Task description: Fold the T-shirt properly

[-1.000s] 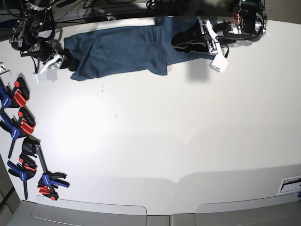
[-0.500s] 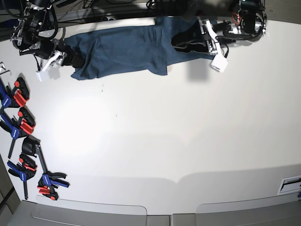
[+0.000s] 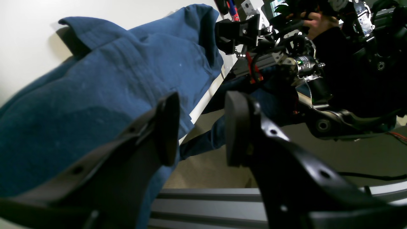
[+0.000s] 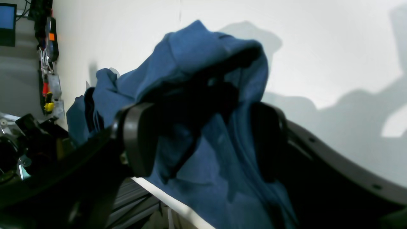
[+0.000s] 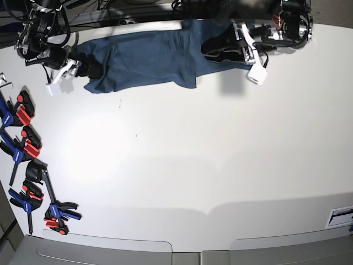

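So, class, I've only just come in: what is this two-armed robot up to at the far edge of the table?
It is working on a dark navy-blue cloth T-shirt lying stretched along the white table's far edge, not yet folded. The right gripper has its jaws wide open around a bunched end of the shirt. The left gripper sits at the other end, jaws apart, nothing visibly between them.
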Action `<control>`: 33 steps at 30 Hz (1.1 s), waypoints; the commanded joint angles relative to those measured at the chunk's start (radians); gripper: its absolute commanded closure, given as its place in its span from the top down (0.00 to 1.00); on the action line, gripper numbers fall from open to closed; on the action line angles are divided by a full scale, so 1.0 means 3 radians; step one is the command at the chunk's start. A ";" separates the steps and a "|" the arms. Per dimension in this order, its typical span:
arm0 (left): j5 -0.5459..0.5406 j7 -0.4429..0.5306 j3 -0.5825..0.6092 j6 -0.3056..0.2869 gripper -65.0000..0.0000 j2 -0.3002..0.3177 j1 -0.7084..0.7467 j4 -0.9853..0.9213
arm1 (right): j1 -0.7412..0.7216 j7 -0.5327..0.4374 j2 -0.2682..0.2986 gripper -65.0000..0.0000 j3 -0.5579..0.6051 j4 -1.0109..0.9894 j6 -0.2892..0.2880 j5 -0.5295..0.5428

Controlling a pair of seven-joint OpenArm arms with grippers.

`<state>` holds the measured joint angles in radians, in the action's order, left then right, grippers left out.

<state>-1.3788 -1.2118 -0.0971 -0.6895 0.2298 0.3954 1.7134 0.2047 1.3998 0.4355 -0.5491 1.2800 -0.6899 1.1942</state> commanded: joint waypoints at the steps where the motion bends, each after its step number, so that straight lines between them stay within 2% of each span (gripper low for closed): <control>1: -0.0080 0.0031 0.0000 -0.0029 0.34 0.0013 -0.0006 0.0061 | -0.0027 -0.0012 0.0071 0.62 0.0003 0.0045 -0.0027 0.0072; 4: -0.0080 0.0031 0.0000 -0.0029 0.34 0.0013 -0.0006 0.0061 | -0.0027 -0.0012 0.0070 0.46 0.0028 0.0045 -0.0027 0.0072; 8: -0.0081 0.0029 -0.0001 -0.0029 0.34 0.0014 -0.0006 0.0061 | -0.0027 -0.0012 0.0072 0.05 0.0028 0.0045 -0.0027 0.0072; 9: -0.0081 0.0028 -0.0001 -0.0029 0.33 0.0019 -0.0006 0.0061 | -0.0028 -0.0012 0.0072 0.00 0.0027 0.0046 -0.0027 0.0078; 14: -0.0081 -0.0038 -0.0047 -0.0029 0.33 0.0155 -0.0005 0.0076 | -0.0036 -0.0012 0.0081 0.00 0.0027 0.0047 -0.0027 0.0403; 18: -0.0081 -0.0100 -0.0295 -0.0029 0.32 0.0244 0.0018 0.0076 | -0.0036 -0.0012 0.0081 0.00 0.0020 0.0127 -0.0027 0.0773; 21: -0.0080 -0.0099 -0.0610 -0.0029 0.17 0.0252 0.0061 0.0076 | -0.0034 -0.0012 0.0080 0.00 0.0020 0.0267 -0.0027 0.0964; 23: -0.0075 -0.0127 -0.0841 -0.0029 0.03 0.0252 0.0092 0.0076 | -0.0034 -0.0012 0.0079 0.00 0.0020 0.0389 -0.0027 0.0964; 24: -0.0037 -0.0134 -0.0954 -0.0029 0.00 0.0252 0.0112 0.0076 | -0.0034 -0.0012 0.0072 0.00 0.0022 0.0456 -0.0027 0.0964; 28: 0.0430 -0.0136 -0.1339 -0.0029 0.00 0.0252 0.0172 0.0074 | -0.0017 -0.0012 -0.0006 0.00 0.0023 0.0739 -0.0027 0.0964; 33: 0.1059 -0.0085 -0.1545 -0.0029 0.00 0.0253 0.0282 0.0069 | -0.0015 -0.0012 -0.0340 0.00 0.0039 0.1133 -0.0027 0.0964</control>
<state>-1.0321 -1.2522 -0.5556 -0.6903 0.2966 0.4767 1.7172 0.2085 1.4147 0.3141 -0.5358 1.6032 -0.6910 1.4429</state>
